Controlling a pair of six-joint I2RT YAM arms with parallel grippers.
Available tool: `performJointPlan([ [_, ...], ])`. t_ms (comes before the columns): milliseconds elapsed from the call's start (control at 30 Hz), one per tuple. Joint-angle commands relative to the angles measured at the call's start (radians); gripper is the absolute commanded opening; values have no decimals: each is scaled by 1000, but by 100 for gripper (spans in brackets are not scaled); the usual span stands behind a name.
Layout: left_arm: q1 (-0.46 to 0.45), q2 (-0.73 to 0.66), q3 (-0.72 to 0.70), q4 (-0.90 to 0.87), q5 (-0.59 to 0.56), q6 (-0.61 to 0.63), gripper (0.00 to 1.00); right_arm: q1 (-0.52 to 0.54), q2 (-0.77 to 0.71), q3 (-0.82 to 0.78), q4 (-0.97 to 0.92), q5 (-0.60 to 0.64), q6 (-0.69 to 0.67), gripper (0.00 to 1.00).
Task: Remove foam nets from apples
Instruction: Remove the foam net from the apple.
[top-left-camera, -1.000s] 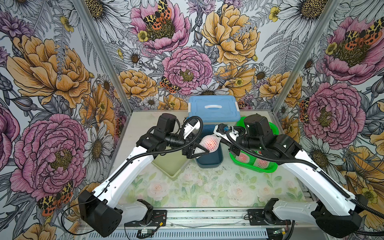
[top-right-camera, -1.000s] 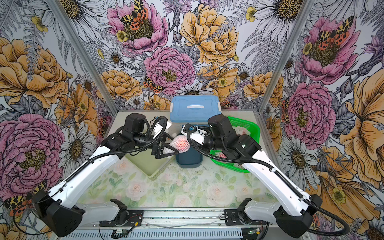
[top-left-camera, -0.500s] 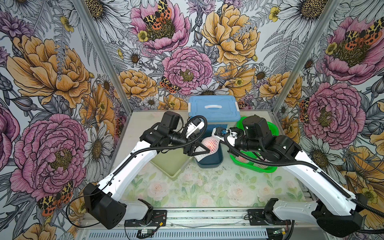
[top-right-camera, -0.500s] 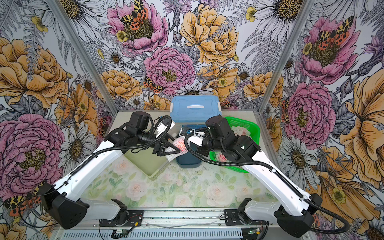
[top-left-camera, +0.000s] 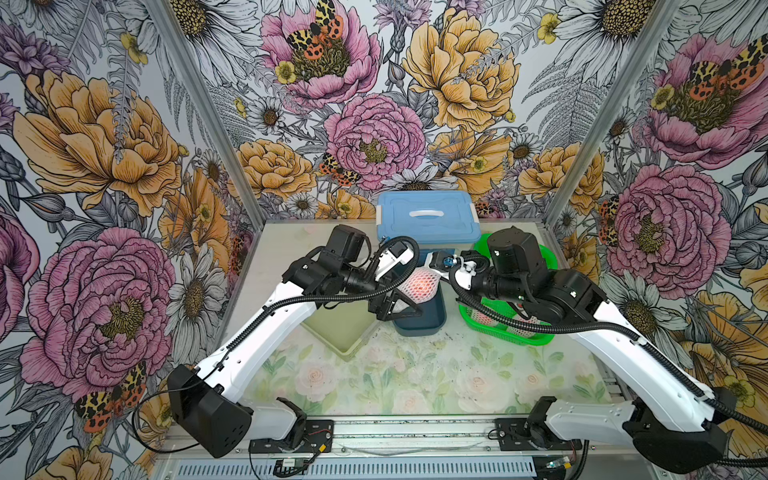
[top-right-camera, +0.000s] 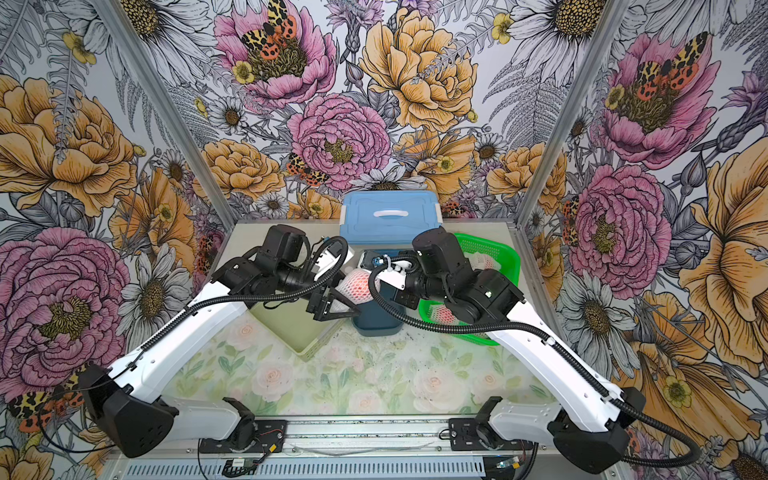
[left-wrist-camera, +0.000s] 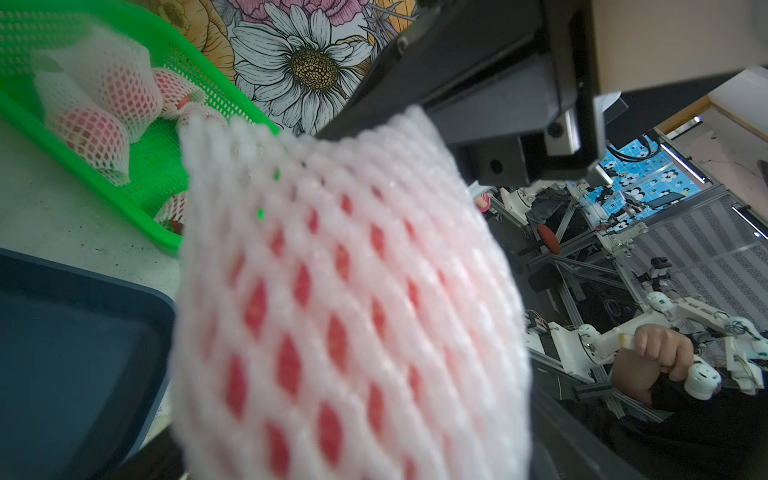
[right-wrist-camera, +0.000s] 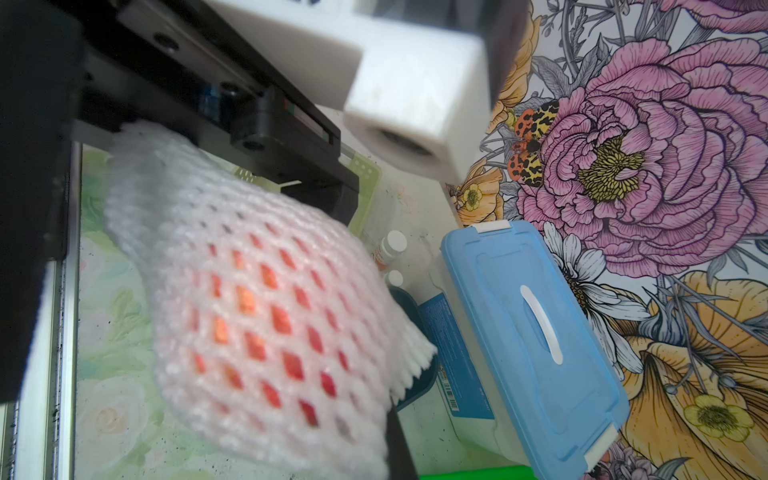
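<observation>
Foam net (top-left-camera: 430, 291) on apple (top-left-camera: 420, 282): R end effector (top-left-camera: 434, 272) pinches it, L end effector (top-left-camera: 409, 293) spread.

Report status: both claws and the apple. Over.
Right claw shut on foam net end, apple inside, held aloft. Left claw open around the net, not gripping. Dark blue tray below; nothing seen blocking.

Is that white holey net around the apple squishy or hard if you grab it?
Probably squishy: the foam net curves snugly round the apple, with its holes stretched wide. It is likely floppy too, since its free end gathers into a loose frill. It looks light, being mostly holes.
</observation>
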Motion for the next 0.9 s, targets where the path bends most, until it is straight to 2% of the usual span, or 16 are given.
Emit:
performJointPlan([
  [0,-10,18,39,-2,-4,12,96,13,7,15,4,9,-22,0],
  [67,-13,27,39,-3,0,11,93,43,6,14,4,16,-23,0],
  [200,-23,47,42,-43,7,37,74,44,2,19,5,22,-29,0],
  [400,-32,53,51,-80,-21,61,58,43,8,24,5,63,-46,0],
  [533,-33,55,53,-84,-27,66,43,40,6,23,5,76,-40,0],
  [700,-33,54,51,-86,-45,70,33,38,1,25,7,92,-33,0],
  [800,-32,48,51,-86,-58,71,32,37,-3,24,7,88,-26,0],
  [867,-31,42,51,-87,-73,72,34,37,-3,22,7,89,-23,0],
])
